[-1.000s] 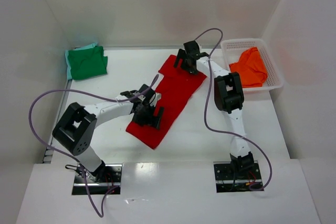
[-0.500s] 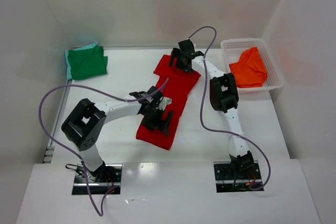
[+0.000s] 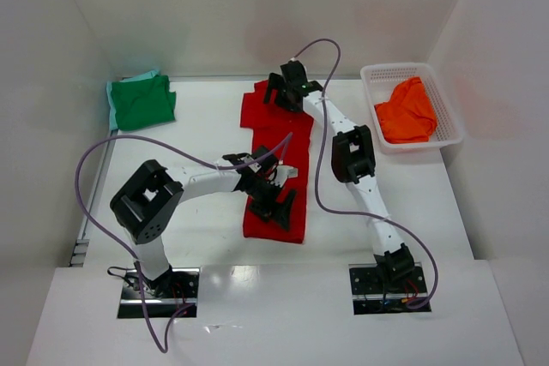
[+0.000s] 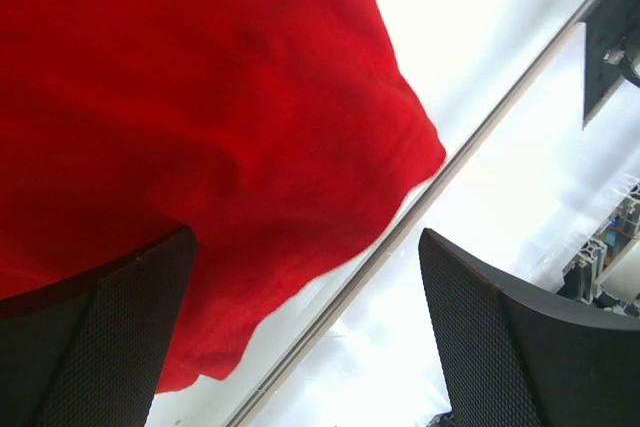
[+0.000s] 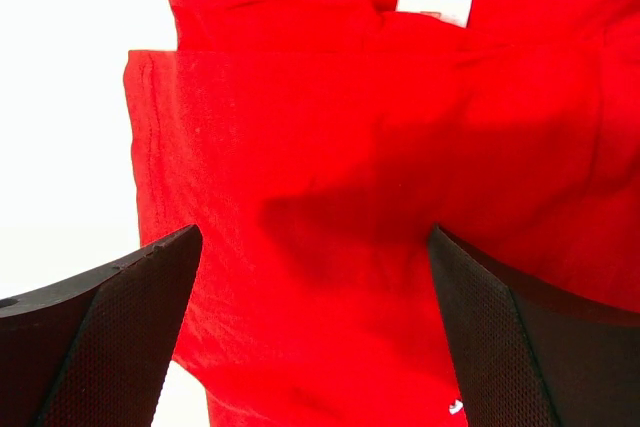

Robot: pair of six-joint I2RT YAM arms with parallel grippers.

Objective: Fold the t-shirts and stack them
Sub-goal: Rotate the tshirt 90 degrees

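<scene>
The bright red t-shirt (image 3: 273,139) lies as a long narrow strip down the middle of the table, collar end at the back. My right gripper (image 3: 287,92) is over its collar end, jaws open, with red cloth and the white label (image 5: 433,9) under the gripper (image 5: 315,232). My left gripper (image 3: 276,203) is at the shirt's near end, jaws open; in the left wrist view (image 4: 308,237) the cloth (image 4: 200,97) passes under the left finger. The green t-shirt (image 3: 141,102) lies folded at the back left. The orange t-shirt (image 3: 407,111) lies crumpled in the basket.
The white lattice basket (image 3: 396,67) stands at the back right against the wall. White walls close in the table on three sides. The table's near edge (image 4: 470,147) runs just past the red shirt's near end.
The red shirt has swung from a diagonal to nearly straight front-to-back. My left gripper moved right and toward the near edge with its end; my right gripper moved left at the back.
</scene>
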